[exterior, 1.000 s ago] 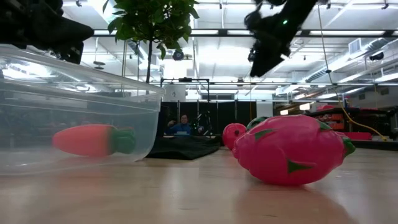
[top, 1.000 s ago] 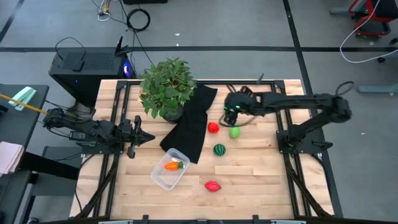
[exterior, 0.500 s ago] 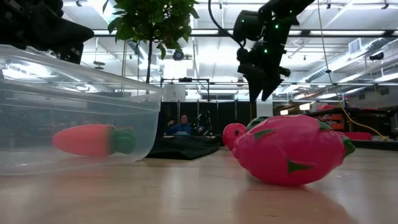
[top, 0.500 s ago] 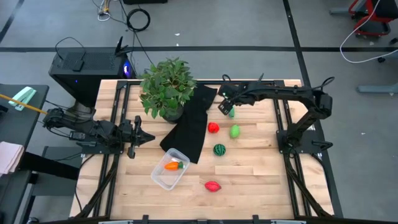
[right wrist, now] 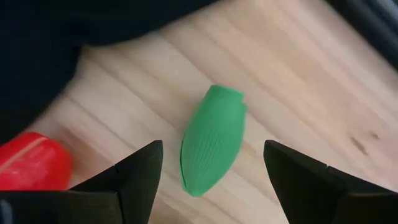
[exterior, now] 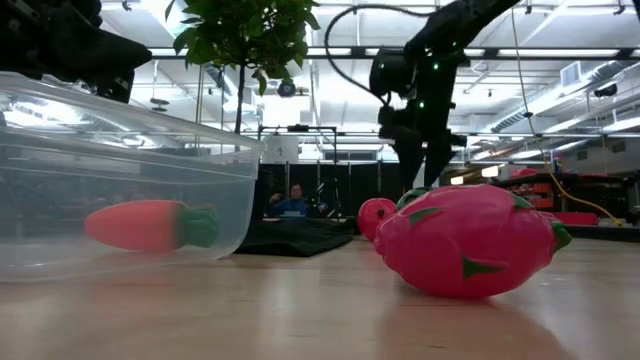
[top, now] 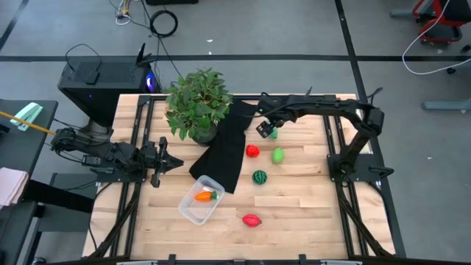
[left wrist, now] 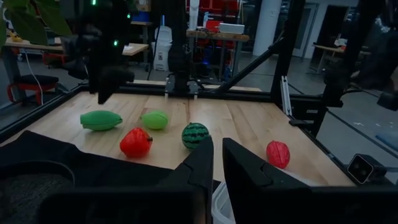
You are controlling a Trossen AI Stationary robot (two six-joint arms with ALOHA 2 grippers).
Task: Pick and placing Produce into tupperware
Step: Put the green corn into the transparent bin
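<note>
My right gripper (right wrist: 214, 182) is open and hovers over the long green toy (right wrist: 212, 148), one finger on either side, touching nothing. From above, the gripper (top: 265, 128) is over that toy (top: 273, 133) near the black cloth. A red toy (top: 252, 151), a light green one (top: 277, 155), a dark green striped one (top: 259, 177) and a second red one (top: 252, 220) lie on the wood. The orange carrot (top: 206, 196) lies inside the clear tupperware (top: 193, 210). My left gripper (top: 166, 160) waits, shut, at the table's left side.
A leafy potted plant (top: 197, 103) stands at the far left of the table. A black cloth (top: 224, 151) runs from it toward the tupperware. Black frame rails (top: 333, 140) border the table. Bare wood lies to the right of the toys.
My right gripper has moved from above the light green toy toward the table's left and far edge, and has come down over the long green toy. None of the toys has moved.
</note>
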